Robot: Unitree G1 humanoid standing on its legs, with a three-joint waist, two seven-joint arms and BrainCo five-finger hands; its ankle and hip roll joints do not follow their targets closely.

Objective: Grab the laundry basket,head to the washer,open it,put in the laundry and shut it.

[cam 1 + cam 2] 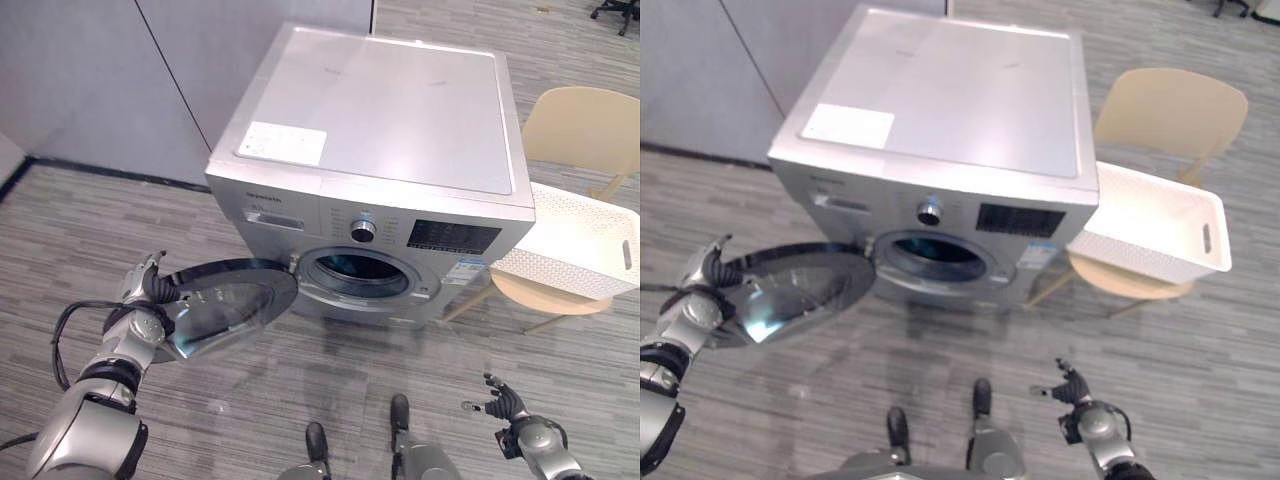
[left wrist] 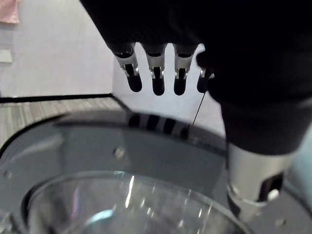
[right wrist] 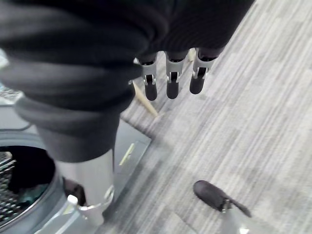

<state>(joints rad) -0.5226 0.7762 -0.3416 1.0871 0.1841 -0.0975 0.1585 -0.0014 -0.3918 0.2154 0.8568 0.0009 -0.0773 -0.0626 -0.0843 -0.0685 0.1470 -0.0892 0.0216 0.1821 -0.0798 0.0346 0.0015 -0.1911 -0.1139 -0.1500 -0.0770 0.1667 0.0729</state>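
Left eye view, near to far: right hand point(image 1: 510, 405) low over the floor point(image 1: 250, 390), fingers loose, holding nothing. Left hand point(image 1: 143, 285) at the rim of the open washer door point(image 1: 225, 305), fingers straight. Behind, washer point(image 1: 380, 130) with dark drum hole point(image 1: 350, 268). Farther right, white laundry basket point(image 1: 580, 245) sitting on a chair point(image 1: 580, 125).

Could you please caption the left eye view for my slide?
Left hand at the open round glass door of the silver washing machine; white basket on chair.
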